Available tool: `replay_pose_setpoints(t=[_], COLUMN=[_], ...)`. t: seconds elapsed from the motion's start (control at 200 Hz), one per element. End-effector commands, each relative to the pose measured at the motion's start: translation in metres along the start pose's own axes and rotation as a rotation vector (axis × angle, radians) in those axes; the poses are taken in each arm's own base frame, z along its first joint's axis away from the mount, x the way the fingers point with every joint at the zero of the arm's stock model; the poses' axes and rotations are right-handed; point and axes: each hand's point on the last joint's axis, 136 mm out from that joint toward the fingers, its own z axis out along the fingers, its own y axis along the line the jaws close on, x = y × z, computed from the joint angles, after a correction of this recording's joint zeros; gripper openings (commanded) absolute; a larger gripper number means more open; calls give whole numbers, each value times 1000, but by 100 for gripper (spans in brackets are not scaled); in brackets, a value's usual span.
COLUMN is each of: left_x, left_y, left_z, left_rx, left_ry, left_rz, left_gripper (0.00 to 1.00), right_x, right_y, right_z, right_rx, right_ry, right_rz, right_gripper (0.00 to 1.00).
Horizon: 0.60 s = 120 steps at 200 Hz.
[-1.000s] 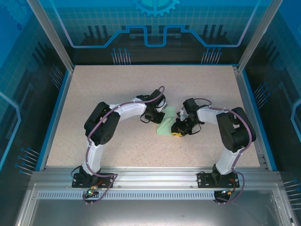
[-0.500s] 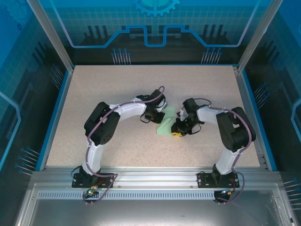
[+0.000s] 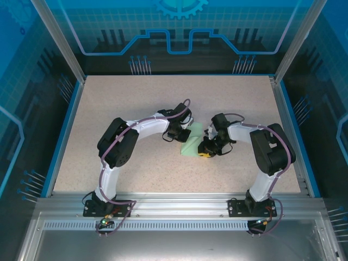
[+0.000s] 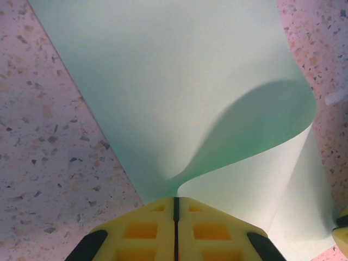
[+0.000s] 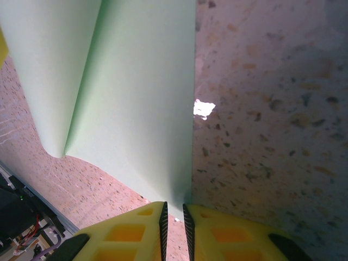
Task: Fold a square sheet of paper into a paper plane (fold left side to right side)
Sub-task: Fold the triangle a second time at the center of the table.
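From above, the paper point(image 3: 191, 142) is too small to show its folds, and the left wrist point(image 3: 176, 130) and right wrist point(image 3: 213, 142) cover its ends. In the left wrist view the paper runs off the top edge and the lower right corner. The left fingers point(image 4: 142, 228) are cut off at the bottom, and the paper's tip vanishes into their seam. A yellow scrap point(image 4: 341, 235) at the right edge is cropped beyond telling. In the right wrist view the paper runs off the top, the right fingers point(image 5: 130, 231) are cropped below, and dark gear point(image 5: 19, 215) at lower left is blurred.
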Motion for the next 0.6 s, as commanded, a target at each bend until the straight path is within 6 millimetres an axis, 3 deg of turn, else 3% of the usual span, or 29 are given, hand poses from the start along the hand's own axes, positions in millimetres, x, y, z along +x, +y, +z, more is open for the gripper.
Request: replay_pose_setpoints(t=[0.0,0.2,0.47,0.595], left_x=[-13,-6,-2,-2], left_y=[-5,-2,-1,-2], left_z=[-8,3,8,8], left_rx=[25,21,23,24], left_ry=[-34,-5,7,6], left_rz=[15,6,2,2], left_gripper=[8,8,8,8], right_x=[22,16,-11,-29], right_y=[-27,-13,25,43], right_z=[29,22,-27,-31], right_rx=[104,51,-132,-204], right_ry=[86,57,-93,-139], right_rz=[18,-16,-31,-9], right_gripper=[20,21,21,21])
